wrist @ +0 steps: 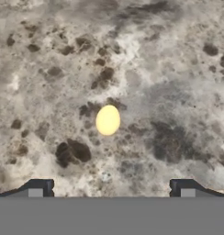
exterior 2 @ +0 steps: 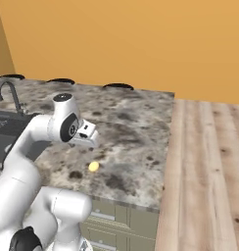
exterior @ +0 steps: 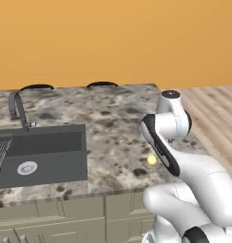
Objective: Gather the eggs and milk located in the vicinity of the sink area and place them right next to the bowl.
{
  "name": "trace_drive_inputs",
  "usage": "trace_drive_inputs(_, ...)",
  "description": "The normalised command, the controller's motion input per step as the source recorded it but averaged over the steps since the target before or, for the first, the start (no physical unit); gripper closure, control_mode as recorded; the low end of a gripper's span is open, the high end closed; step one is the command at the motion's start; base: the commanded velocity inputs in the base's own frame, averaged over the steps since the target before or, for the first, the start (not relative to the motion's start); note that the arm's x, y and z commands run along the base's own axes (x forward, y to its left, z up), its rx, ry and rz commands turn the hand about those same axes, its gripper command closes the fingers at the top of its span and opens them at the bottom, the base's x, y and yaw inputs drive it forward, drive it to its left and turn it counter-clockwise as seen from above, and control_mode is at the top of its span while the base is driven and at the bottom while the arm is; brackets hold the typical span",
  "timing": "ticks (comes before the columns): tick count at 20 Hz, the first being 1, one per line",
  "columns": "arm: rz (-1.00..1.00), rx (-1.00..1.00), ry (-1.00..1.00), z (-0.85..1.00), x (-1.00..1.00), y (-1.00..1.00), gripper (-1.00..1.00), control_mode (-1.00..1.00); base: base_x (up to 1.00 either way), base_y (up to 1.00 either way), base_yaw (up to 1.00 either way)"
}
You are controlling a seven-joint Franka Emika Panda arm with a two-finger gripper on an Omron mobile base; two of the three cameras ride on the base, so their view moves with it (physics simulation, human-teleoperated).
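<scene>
— Fingertips (wrist: 39, 187) poking up at the bottom of the hand view, set far apart, gripper (wrist: 111, 189) standing wide with nothing between the jaws.

— Hanging right over the pale yellow egg (wrist: 107, 120)?

— Yes, hovering above it. Lying alone on the speckled counter (exterior: 113, 118), near the front edge, well apart from the sink (exterior: 39, 154) (tap (exterior: 18, 110) at the far side).

— Handling how, probably?

— Likely being light, hard-shelled, smooth and round, so tending to roll or squirt out of a crooked pinch. Fragile too, judging by what it is.

— Taking hold where?

— Across the narrower middle, jaws straddling it evenly, centred over it before closing, squeezing gently.

— Bowl and milk?

— Not spotting either from here, nor the orange-brown egg. Seeing the yellow one in the right base view (exterior 2: 93, 166) too, just below the hand.
</scene>
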Motion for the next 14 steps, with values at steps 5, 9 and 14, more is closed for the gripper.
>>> trace_drive_inputs(5,-0.01,0.0,0.21,-0.12,0.42,-0.12,-1.0,-1.0,0.0,0.0,0.0)
trace_drive_inputs(9,0.0,0.0,0.16,-0.35,0.17,0.0,-1.0,-1.0,0.0,0.0,0.0)
trace_drive_inputs(14,0.01,0.0,0.04,-0.29,0.12,0.0,-1.0,-1.0,0.0,0.0,0.0)
